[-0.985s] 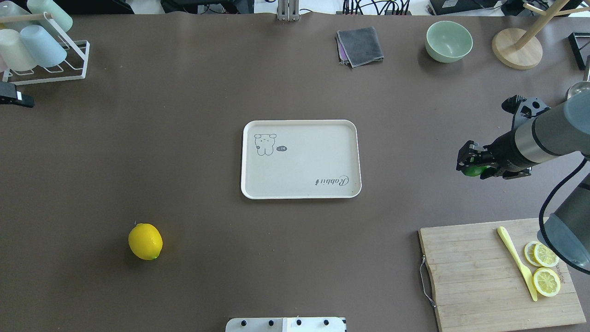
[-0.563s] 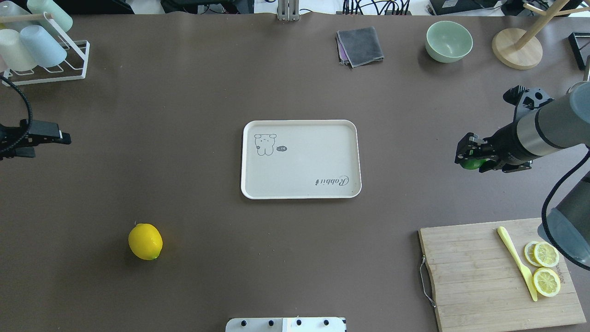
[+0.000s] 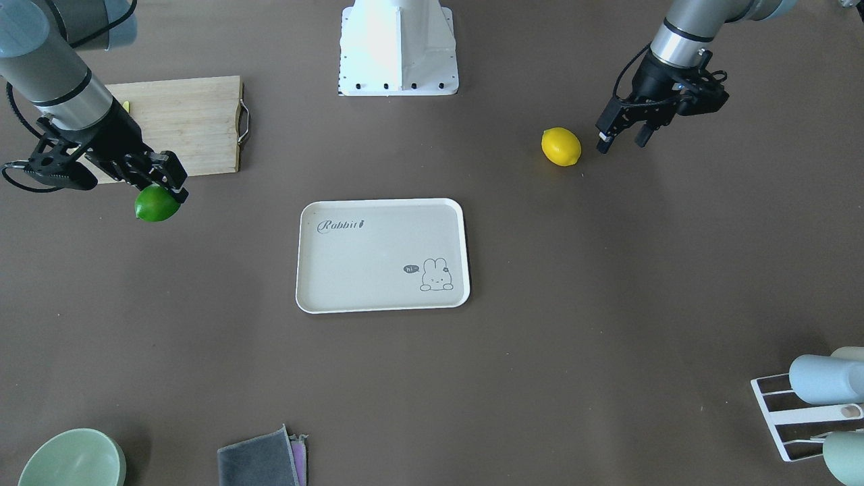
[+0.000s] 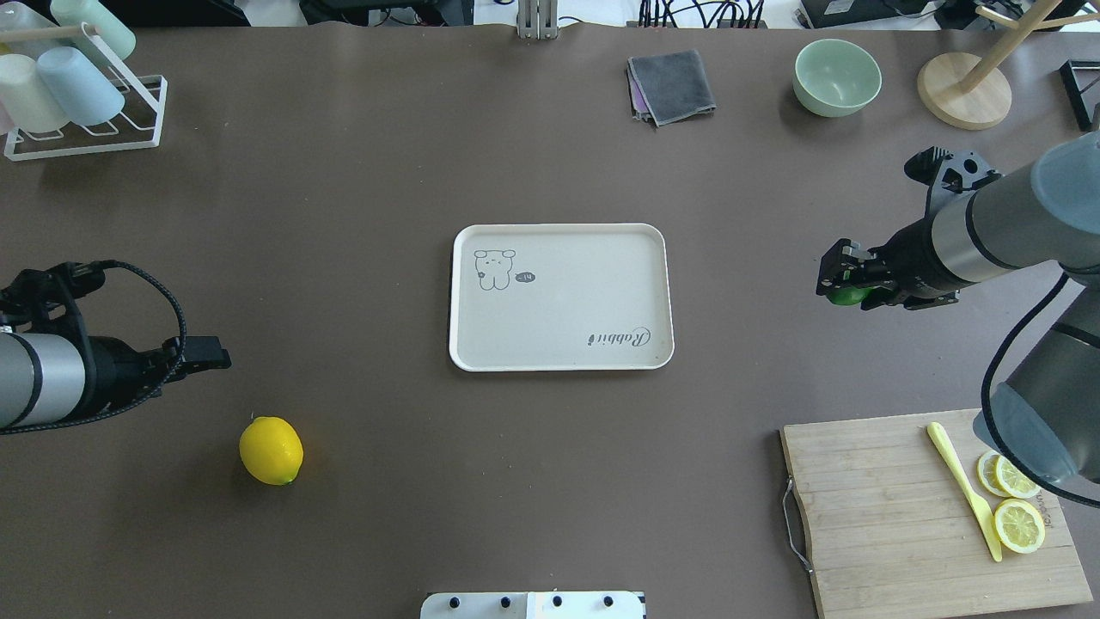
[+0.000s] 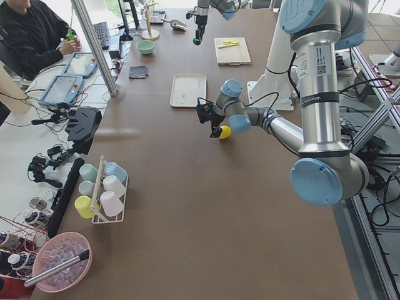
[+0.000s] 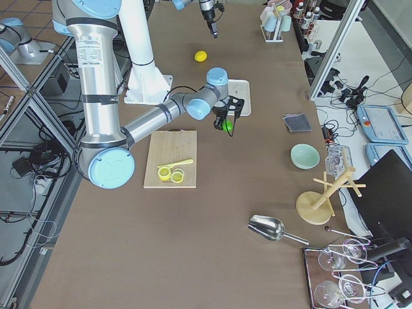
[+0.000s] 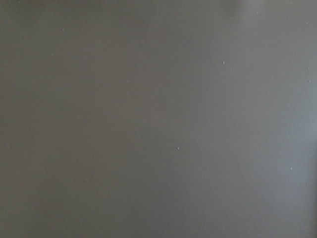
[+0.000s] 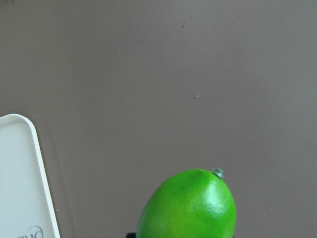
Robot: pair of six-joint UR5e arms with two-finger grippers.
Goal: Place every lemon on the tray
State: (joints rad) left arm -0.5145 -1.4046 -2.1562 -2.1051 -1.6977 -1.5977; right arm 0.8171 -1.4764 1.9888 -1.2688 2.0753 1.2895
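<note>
Exterior front-facing: right gripper is clamping the green lemon from above, holding it between the cutting board and the tray, not yet over the tray. Left gripper is hanging with its fingers apart and nothing between them, just beside the yellow lemon, which is sitting on the table well apart from the tray.

Overhead exterior: green lemon is mostly hiding under the right gripper, off the tray's right-hand short side. Tray is lying bare. Left gripper is pointing toward the tray, near the yellow lemon but not over it.

Exterior left: yellow lemon is showing right at the near arm's gripper; I can't tell contact from this angle. Far arm is holding the green one up off the table.

Exterior right: green lemon is hanging from the near arm's gripper, short of the tray's edge.

Left wrist-mounted: only bare table is showing, so the yellow lemon isn't lined up under that gripper.

Right wrist-mounted: green lemon is filling the bottom of the frame, with a tray corner coming in at lower left.

Judging the step: right arm is doing the transport leg of the first lemon. Next it's needing more travel until the lemon is inside the rim, then a descent and release low enough to stop it rolling off. Left arm is needing to centre over the yellow lemon before closing.
</note>
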